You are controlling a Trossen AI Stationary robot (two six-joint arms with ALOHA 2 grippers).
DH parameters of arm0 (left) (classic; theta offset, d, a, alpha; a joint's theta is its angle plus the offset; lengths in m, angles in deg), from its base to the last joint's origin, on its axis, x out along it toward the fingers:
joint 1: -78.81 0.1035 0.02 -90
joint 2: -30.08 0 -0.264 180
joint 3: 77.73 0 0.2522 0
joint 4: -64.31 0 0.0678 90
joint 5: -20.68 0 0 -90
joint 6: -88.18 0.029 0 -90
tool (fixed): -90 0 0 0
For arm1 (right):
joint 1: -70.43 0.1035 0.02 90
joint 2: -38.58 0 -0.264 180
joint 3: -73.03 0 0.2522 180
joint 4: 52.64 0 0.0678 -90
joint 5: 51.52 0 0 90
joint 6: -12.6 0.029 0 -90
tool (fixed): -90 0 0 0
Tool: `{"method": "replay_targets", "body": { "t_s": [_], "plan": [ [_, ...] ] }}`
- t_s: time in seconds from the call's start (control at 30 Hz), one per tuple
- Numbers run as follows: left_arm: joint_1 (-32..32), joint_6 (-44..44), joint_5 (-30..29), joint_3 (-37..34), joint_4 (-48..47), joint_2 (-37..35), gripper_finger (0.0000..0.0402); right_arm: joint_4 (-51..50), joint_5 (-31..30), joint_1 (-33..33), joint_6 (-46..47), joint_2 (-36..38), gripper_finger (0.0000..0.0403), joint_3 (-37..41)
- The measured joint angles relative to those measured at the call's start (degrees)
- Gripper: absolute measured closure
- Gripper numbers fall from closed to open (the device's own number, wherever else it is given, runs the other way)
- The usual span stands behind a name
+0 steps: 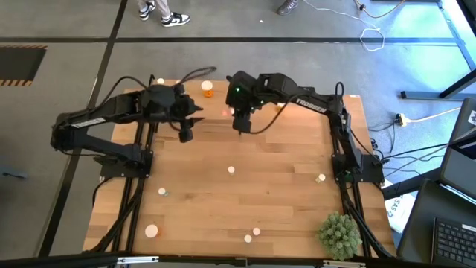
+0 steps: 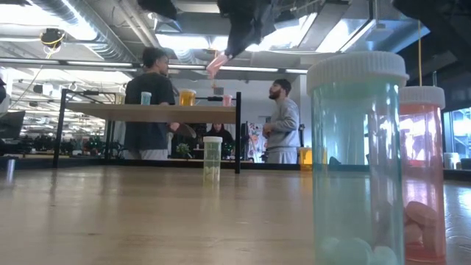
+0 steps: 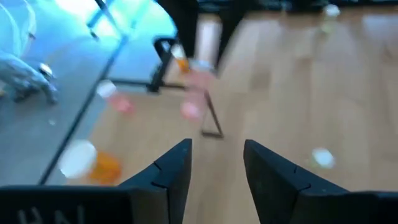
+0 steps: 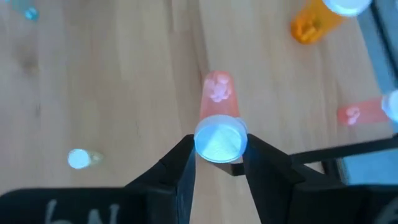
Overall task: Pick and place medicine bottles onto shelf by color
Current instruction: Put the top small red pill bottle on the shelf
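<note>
a: starting at the left, what is the left gripper [image 1: 185, 135] doing?

b: it hangs over the far-left part of the table [image 1: 223, 193], just near of the shelf [image 2: 147, 110]. in its wrist view the two fingers [image 3: 174, 171] stand apart with nothing between them, so it is open and empty.

a: and the right gripper [image 1: 242, 126]?

b: it is closed on a reddish bottle [image 4: 217, 99], the fingers pinching just under the white cap [image 4: 220, 140]. the bottle hangs cap-up, its long axis slanting down from the claw toward the wood.

a: where is it relative to the shelf?

b: in the low view the held bottle [image 2: 218, 63] is up in the air, above the shelf top and toward its right end. a pink bottle [image 2: 227, 99] already stands on that end, almost directly below. an orange bottle [image 2: 187, 96] stands left of it and a pale green one [image 2: 146, 98] further left.

a: so the move turns on what?

b: on a handover. i judge the right arm needs to bring the bottle to the left gripper. the right arm has the bottle; the left is moving toward it.

a: other bottles?

b: several are scattered on the near half of the table, well apart from both claws, including one mid-table [image 1: 231, 170].
</note>
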Motion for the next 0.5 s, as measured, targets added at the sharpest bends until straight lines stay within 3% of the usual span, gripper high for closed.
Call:
{"method": "replay_targets", "body": {
  "t_s": [0.27, 0.5],
  "plan": [
    [2.6, 2.1, 8.2, 0.1, 3.0, 5.4, 0.0260, 1.8, -3.0, 3.4, -2.0, 0.0, 0.0276, 0.0],
    [3.4, 4.0, 8.6, 0.0, 6.0, 10.9, 0.0260, 2.3, -3.0, 3.8, -2.0, 0.0, 0.0276, 0.0]
  ]
}}
